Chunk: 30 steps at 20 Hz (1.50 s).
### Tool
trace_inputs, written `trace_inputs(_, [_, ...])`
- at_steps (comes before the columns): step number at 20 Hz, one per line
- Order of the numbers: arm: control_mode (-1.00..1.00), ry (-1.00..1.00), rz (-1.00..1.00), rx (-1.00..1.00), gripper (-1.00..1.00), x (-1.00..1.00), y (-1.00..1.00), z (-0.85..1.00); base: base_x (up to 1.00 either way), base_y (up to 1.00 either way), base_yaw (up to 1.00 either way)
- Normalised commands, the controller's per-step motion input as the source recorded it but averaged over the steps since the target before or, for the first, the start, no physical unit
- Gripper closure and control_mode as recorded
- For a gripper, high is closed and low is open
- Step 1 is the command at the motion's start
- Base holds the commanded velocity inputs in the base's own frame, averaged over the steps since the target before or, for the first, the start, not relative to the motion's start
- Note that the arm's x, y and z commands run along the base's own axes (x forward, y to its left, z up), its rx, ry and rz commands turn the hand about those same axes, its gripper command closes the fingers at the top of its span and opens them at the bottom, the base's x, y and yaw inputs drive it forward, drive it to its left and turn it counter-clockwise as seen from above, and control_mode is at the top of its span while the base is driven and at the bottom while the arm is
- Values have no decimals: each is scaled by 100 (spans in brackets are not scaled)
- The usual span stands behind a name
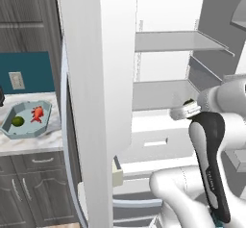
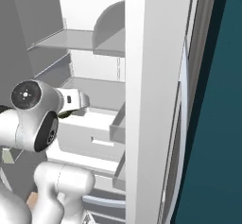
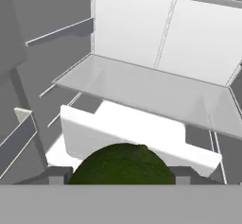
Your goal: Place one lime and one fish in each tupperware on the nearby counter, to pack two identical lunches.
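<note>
My gripper (image 3: 121,175) is shut on a dark green lime (image 3: 122,163), which bulges up between the two finger tips at the bottom of the hand view. The hand (image 1: 186,108) reaches into the open fridge at the level of its lower shelf. On the marble counter (image 1: 29,145) at the left stands the pale teal octagonal tupperware (image 1: 9,132). It holds another lime (image 1: 18,121) and a red-orange fish (image 1: 38,114).
The open fridge door (image 1: 101,102) stands tall between the arm and the counter. A glass shelf (image 3: 146,90) and a white drawer (image 3: 132,133) lie just ahead of the hand. The other door (image 2: 156,100) closes off the right side.
</note>
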Motion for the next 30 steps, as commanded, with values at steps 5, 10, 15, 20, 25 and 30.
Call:
trace_inputs(5, [100,0,0,0,100,0,0,0,-100,0,0])
trace_inputs(10, [100,0,0,0,100,0,0,0,-100,1,-2])
trace_inputs(15, [100,0,0,0,100,0,0,0,-99,22,-1])
trace_inputs(20, [100,0,0,0,100,0,0,0,-40,85,0])
trace_inputs(25, [100,0,0,0,100,0,0,0,0,100,0])
trace_inputs(30, [100,0,0,0,100,0,0,0,0,100,0])
